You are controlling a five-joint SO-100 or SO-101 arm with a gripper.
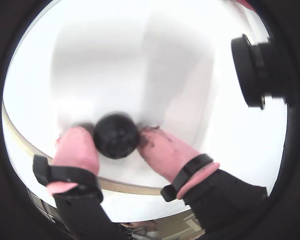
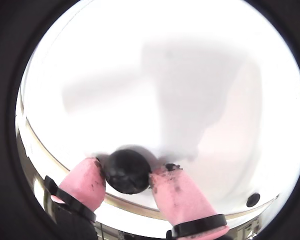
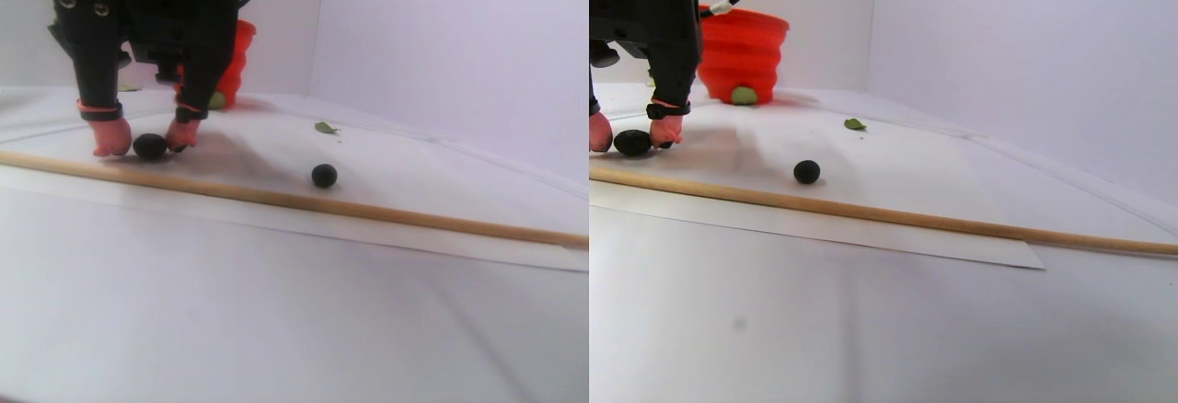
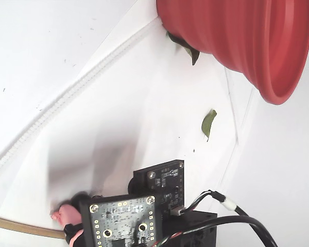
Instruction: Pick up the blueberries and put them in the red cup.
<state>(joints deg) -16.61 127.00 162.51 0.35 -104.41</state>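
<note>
A large dark blueberry [image 1: 116, 136] rests on the white sheet, and my gripper [image 1: 117, 139] is shut on it. Both pink fingertips [image 1: 79, 146] press its sides. In the other wrist view the same blueberry [image 2: 128, 171] sits between the pink pads [image 2: 176, 192]. The stereo pair view shows the gripper [image 3: 147, 143] low at the far left, with a second blueberry [image 3: 323, 176] lying loose further right. The red cup [image 3: 235, 58] stands behind the arm. In the fixed view the red cup [image 4: 237, 36] fills the top right, far from the gripper [image 4: 72, 211].
A thin wooden strip [image 3: 368, 210] runs along the sheet's near edge, just in front of the gripper. Small green leaves lie on the sheet [image 3: 324, 128] [image 4: 208, 123], one at the cup's base [image 3: 217, 99]. A black camera module [image 1: 255, 70] juts in at right.
</note>
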